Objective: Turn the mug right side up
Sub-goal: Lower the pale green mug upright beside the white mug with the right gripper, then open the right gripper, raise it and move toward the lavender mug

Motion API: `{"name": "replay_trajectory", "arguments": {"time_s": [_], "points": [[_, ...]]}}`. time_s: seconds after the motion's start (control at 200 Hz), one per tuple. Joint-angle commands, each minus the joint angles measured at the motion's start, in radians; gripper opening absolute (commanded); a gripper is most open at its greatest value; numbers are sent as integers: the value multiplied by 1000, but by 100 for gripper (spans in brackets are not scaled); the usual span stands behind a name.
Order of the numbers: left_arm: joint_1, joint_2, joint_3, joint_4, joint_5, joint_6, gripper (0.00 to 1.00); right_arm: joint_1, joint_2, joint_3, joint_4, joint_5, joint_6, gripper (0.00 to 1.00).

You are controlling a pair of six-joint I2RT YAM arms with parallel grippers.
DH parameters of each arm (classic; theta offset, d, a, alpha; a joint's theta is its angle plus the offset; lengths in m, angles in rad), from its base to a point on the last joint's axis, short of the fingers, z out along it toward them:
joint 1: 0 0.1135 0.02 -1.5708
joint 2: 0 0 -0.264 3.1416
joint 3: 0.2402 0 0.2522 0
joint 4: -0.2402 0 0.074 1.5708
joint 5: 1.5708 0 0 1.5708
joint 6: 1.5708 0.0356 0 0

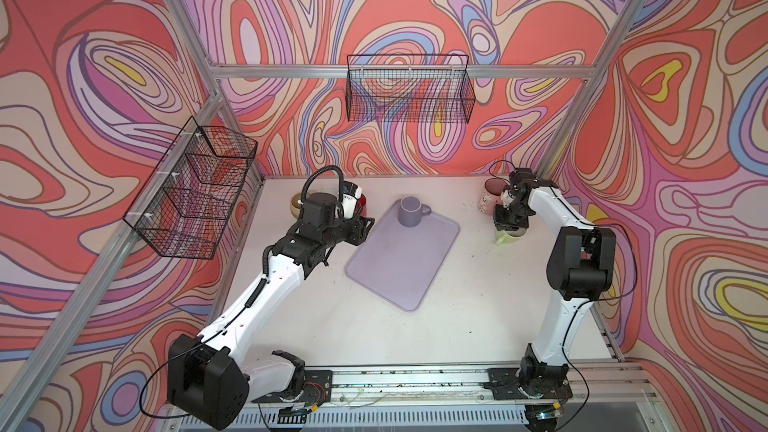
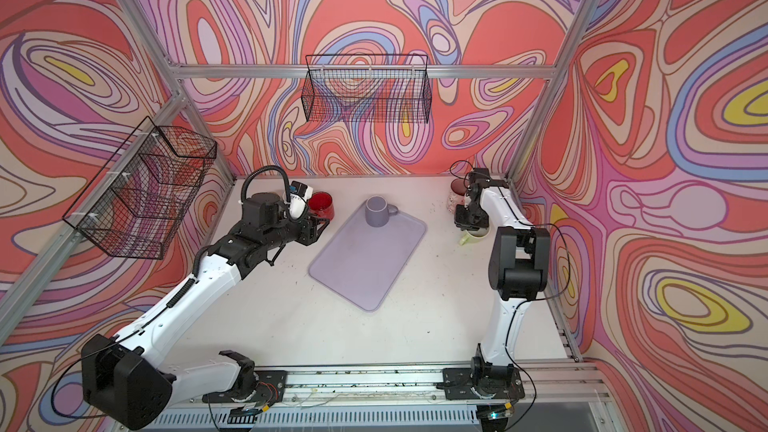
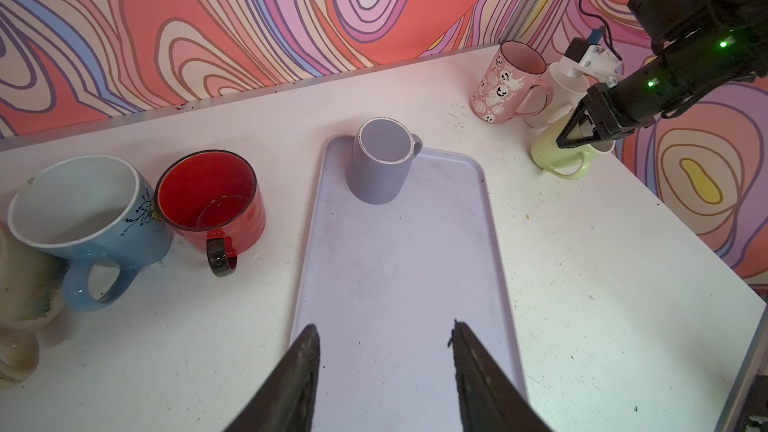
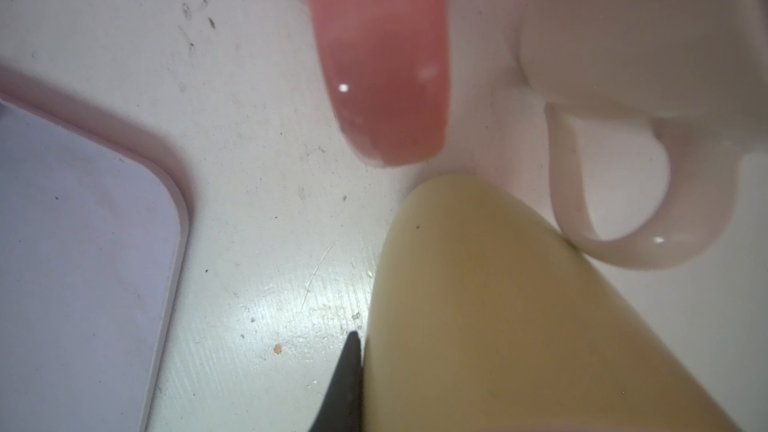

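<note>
Left arm [image 1: 270, 276]: stretches low from the front rail toward mid-counter, wrist about level. Left pincer [image 3: 386, 351]: hangs at the left edge of the flat lilac plastic tray [image 1: 395, 280], spread about halfway, grips nothing, faces the lilac ceramic mug [image 1: 409, 214].

Right arm [image 1: 552, 209]: arches up and over to the far right corner, wrist turned straight down. Right pincer [image 3: 577, 135]: nearly pressed together, pinches the rim of the pale green ceramic mug [image 1: 509, 238]. In the right wrist view, shows one dark fingertip [image 4: 349, 367] against that mug's outer wall, other finger hidden. Pale green mug: stands mouth up on the white counter [image 1: 478, 305], right of the tray, apart from it.

Tray: carries only the lilac mug, at its far end. Looks base up, handle to the right in both top views.

Left of tray, far side: red glazed mug with black handle [image 3: 216, 197], just beside it a blue mug with white inside [image 3: 83, 209], both mouth up; cream mug [image 3: 20, 284] partly cut off.

Far right corner: pink ghost-print mug [image 3: 505, 81] mouth up, white mug [image 3: 557, 93] partly hidden, both just behind the green one.
</note>
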Motion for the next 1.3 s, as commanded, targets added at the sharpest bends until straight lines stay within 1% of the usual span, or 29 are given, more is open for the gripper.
{"name": "replay_trajectory", "arguments": {"time_s": [0.0,0.22,0.651,0.941,1.117,1.212,1.292], "points": [[5,-10,-11,3,13,11,54,-2,-20,-7,33,11,-11,18],[5,-4,-9,0,21,11,54,-1,-26,7,33,17,-11,25],[4,-7,-10,-2,18,14,54,-1,-43,40,19,18,-12,28],[3,-1,-10,-2,24,11,54,-1,-96,77,-10,34,-30,32],[4,-7,-12,1,24,10,54,0,-133,100,-14,22,-51,36],[5,3,-8,0,34,8,54,9,-172,88,12,-7,-68,37],[4,13,-8,0,40,8,54,42,-215,61,50,-8,-88,39]]}}
